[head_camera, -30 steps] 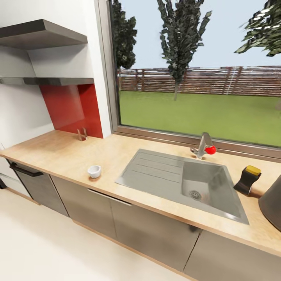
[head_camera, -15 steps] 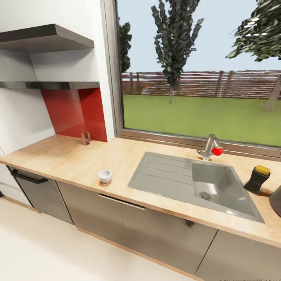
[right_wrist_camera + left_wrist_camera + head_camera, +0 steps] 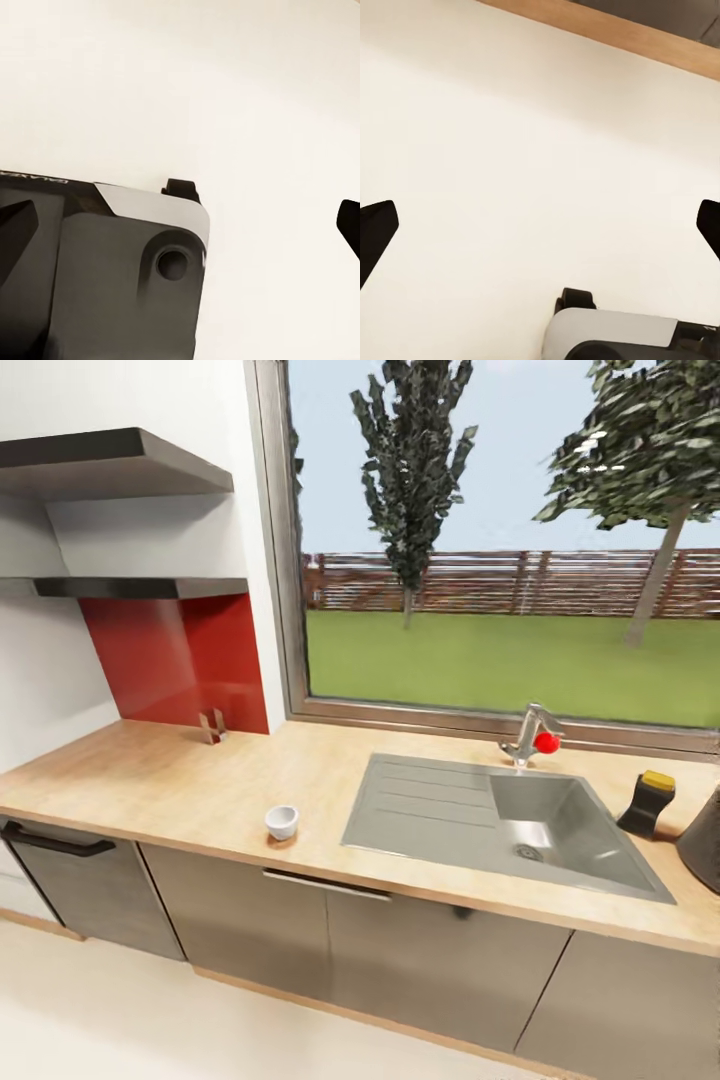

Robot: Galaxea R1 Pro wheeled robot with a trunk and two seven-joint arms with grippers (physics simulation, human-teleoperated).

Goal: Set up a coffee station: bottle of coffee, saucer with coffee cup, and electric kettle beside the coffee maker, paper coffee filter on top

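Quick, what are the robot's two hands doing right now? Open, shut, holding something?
Left end effector: open, holding nothing, pointing at the floor.
Right end effector: open, holding nothing.

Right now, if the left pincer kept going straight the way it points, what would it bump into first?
Probably the plain cream floor. The open left pincer points down at it with nothing between; how far away is unclear.
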